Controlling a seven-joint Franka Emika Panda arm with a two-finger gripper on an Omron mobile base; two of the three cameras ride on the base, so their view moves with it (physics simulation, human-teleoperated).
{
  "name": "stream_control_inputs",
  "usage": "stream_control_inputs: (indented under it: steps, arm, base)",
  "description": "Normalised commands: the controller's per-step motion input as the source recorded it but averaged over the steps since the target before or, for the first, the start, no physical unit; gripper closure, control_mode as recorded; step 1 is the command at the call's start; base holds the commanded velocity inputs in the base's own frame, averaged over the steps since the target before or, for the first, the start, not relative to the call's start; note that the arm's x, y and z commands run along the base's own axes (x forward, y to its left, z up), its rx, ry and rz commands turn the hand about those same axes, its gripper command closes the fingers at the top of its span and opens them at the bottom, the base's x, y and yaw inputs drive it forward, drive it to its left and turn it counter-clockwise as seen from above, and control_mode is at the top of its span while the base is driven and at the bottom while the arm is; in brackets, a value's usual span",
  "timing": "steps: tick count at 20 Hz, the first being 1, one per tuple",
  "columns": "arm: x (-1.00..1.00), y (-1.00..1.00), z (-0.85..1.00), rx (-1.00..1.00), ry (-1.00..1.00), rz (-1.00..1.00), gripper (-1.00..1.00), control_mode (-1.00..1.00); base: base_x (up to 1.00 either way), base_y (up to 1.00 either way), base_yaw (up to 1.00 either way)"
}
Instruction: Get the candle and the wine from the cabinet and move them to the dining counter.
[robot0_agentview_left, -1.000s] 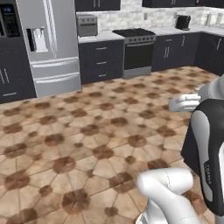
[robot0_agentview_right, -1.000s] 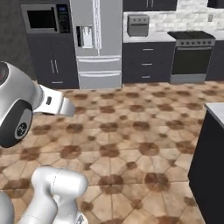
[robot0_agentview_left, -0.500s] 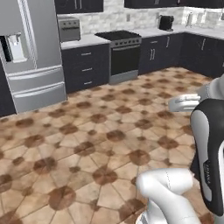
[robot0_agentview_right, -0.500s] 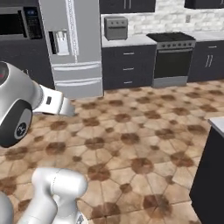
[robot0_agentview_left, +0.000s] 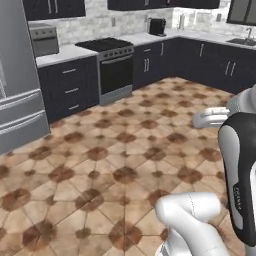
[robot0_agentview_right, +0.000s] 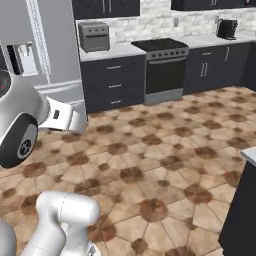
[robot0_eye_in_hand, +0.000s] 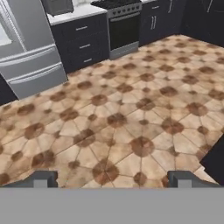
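Note:
My gripper (robot0_eye_in_hand: 113, 179) points down at the brown tiled floor, its two dark fingertips (robot0_eye_in_hand: 43, 178) spread wide apart and nothing between them, so it is open. Black upper wall cabinets (robot0_agentview_right: 105, 7) with silver bar handles run along the top edge above the worktop; I cannot tell which of them is the task's cabinet. A corner of the dining counter (robot0_agentview_right: 248, 155), a pale top on a dark base, pokes in at the lower right of the right base view. The candle and the wine are out of view.
A steel fridge (robot0_agentview_left: 20, 100) stands on the left. A black stove (robot0_agentview_right: 162, 70) sits between dark base cabinets with drawers (robot0_agentview_right: 112, 82). A small toaster oven (robot0_agentview_right: 93, 36) and a black coffee machine rest on the worktop. Wide tiled floor (robot0_agentview_left: 120, 150) lies ahead.
The whole picture has slid left: the camera has turned right, bringing the stove toward the middle and the fridge to the left edge. The gripper has stayed open.

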Motion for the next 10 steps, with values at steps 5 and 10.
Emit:
stream_control_inputs:
  steps: [5, 10]
  arm:
    - [0.0, 0.0, 0.0, 0.0, 0.0, 0.0, -1.0, 1.0]
    - [0.0, 0.0, 0.0, 0.0, 0.0, 0.0, -1.0, 1.0]
  base:
    - [1.0, 0.96, -0.43]
    - [1.0, 1.0, -0.47]
